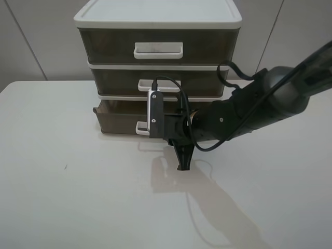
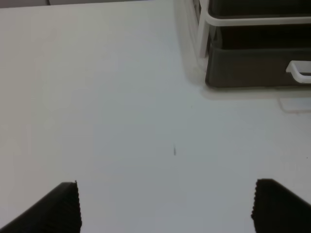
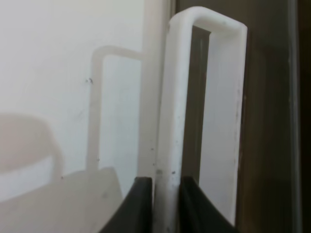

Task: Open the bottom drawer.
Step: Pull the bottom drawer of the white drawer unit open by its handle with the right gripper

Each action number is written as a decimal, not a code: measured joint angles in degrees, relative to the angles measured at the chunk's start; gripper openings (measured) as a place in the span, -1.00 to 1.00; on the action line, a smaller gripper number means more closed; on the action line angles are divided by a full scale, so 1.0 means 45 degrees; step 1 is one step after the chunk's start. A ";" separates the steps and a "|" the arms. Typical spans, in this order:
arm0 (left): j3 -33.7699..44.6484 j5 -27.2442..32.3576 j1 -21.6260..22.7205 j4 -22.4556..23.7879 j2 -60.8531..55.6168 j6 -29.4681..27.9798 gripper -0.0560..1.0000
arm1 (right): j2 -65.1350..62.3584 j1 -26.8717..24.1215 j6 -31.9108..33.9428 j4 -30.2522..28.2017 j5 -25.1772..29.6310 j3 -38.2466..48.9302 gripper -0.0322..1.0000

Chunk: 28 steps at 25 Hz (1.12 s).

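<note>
The bottom drawer (image 1: 118, 117) is a smoky-brown translucent tray at the foot of the drawer unit, standing out a little from the frame. Its thin white loop handle (image 1: 141, 127) is pinched by my right gripper (image 1: 149, 129), which reaches in from the right. In the right wrist view the black fingers (image 3: 141, 204) close on one bar of the handle (image 3: 167, 136), with the drawer front (image 3: 267, 121) behind. My left gripper (image 2: 165, 208) is open and empty over the bare table, well short of the drawer (image 2: 243, 68); its handle (image 2: 299, 73) shows at the edge.
Above the bottom drawer sit the middle drawer (image 1: 119, 80) and the tall top drawer (image 1: 109, 46), both shut, under a white lid (image 1: 155, 15). The unit stands at the back of the white table (image 1: 67, 197). A black cable (image 1: 228, 72) loops off the right arm.
</note>
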 joint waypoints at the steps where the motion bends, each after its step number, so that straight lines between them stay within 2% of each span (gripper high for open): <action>1: 0.0000 0.0000 0.0000 0.0000 0.0000 0.0000 0.47 | -0.0026 0.0042 0.0000 0.0000 0.0086 0.0000 -0.87; 7: 0.0000 0.0000 0.0000 0.0000 0.0000 0.0000 0.47 | -0.0370 0.0288 0.0064 0.0003 0.0496 0.0316 -0.87; 14: 0.0000 0.0000 0.0000 0.0000 0.0000 0.0000 0.47 | -0.1060 0.0528 0.0050 0.0208 0.0418 0.1266 -0.88; 28: 0.0000 0.0000 0.0000 0.0000 0.0000 0.0000 0.47 | -0.1537 0.1478 0.0136 0.0824 0.0820 0.1914 -0.88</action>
